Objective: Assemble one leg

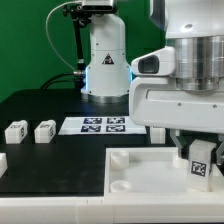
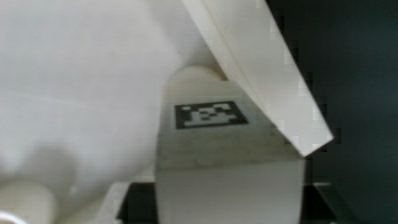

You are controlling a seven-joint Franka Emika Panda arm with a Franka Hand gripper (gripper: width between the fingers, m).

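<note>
My gripper (image 1: 197,150) is shut on a leg (image 1: 199,164), a small white post with a black-and-white tag. It holds the leg upright over the large white tray (image 1: 130,190) at the exterior view's right, near the tray's near right corner. In the wrist view the leg (image 2: 214,113) runs out from between the dark fingers (image 2: 324,200), tag facing the camera. Its far end sits close against the tray's raised rim (image 2: 267,70). I cannot tell whether the leg's end touches the tray floor. Two more legs (image 1: 15,131) (image 1: 45,130) lie on the black table at the left.
The marker board (image 1: 103,124) lies on the table behind the tray. The robot's white base (image 1: 105,60) stands at the back. A small white piece (image 1: 156,133) sits beside the marker board. A rounded white bump (image 2: 25,200) shows on the tray floor.
</note>
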